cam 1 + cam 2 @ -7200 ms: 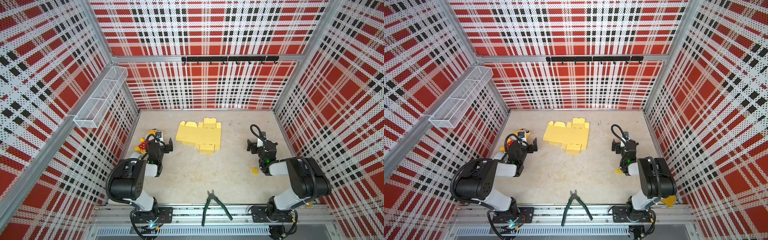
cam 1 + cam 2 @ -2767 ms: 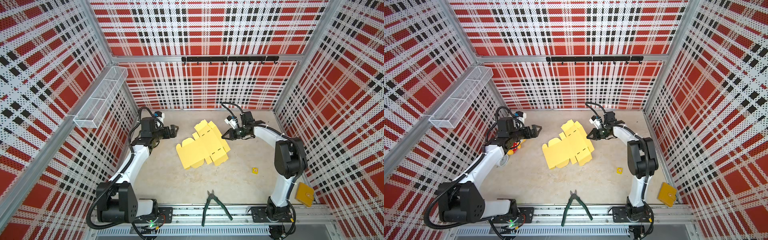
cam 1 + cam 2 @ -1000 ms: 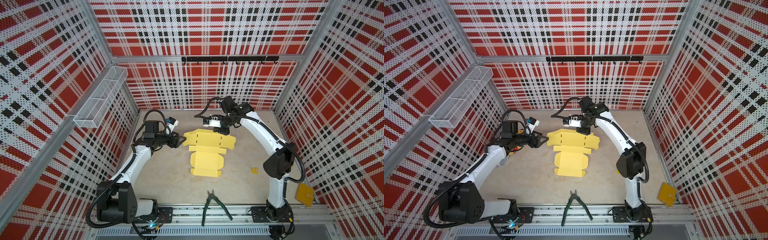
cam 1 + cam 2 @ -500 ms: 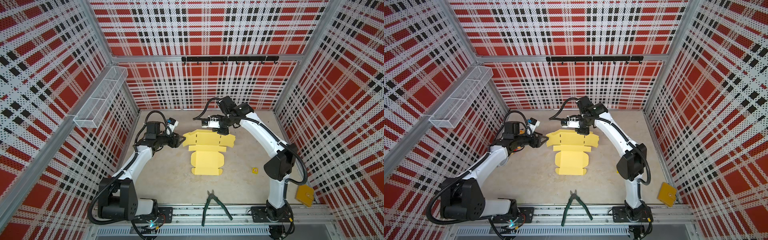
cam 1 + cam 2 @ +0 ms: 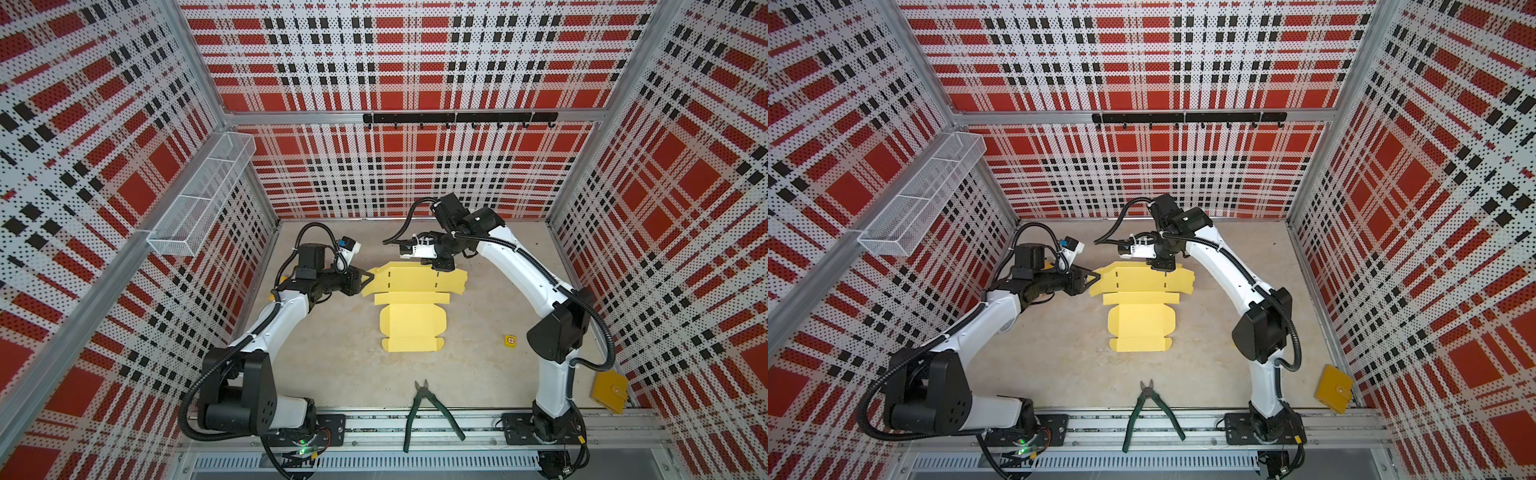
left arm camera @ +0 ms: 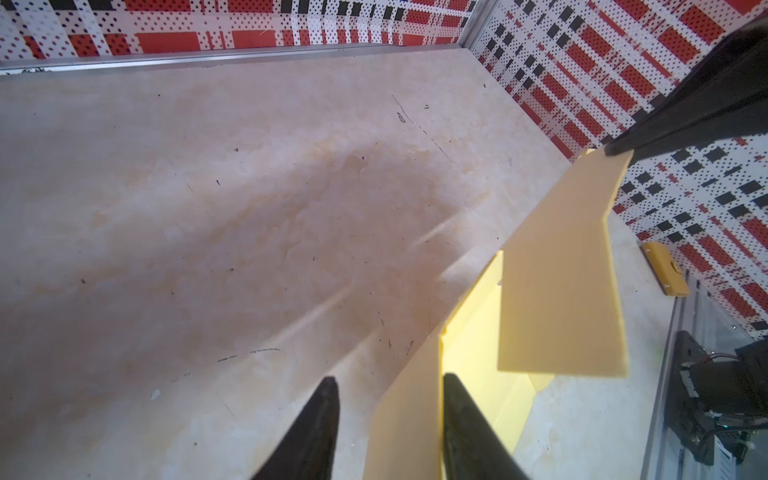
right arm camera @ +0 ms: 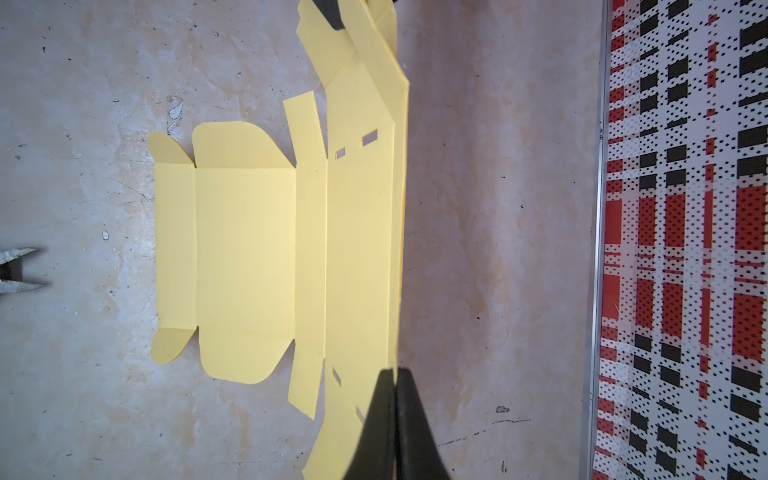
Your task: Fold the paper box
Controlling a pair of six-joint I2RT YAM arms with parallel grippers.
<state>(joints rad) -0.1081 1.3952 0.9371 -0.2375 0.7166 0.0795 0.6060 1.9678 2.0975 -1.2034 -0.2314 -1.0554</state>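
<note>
The wire basket (image 5: 199, 199) (image 5: 921, 195) hangs on the wall at the upper left of both top views, split into compartments; through its mesh we see only wall pattern. The paper box (image 5: 413, 320) (image 5: 1140, 324) lies opened out as a flat sheet at the middle of the bench (image 5: 332, 353), with its far strip raised. The right fingers (image 5: 439, 268) (image 5: 1158, 266) are pressed together, pinching that raised edge. The left fingers (image 5: 365, 273) (image 5: 1090, 273) stand spread around the sheet's left flap. Both top views show cutters (image 5: 428, 411) (image 5: 1150, 411) at the lower middle and a wallet (image 5: 609, 395) (image 5: 1335, 388) at the lower right. In a top view we also see a small cube (image 5: 510, 340). The right wrist view and both top views show the sheet's cut slots and rounded tabs, and only the left wrist view shows the flap lying against one finger, clear of its partner.
</note>
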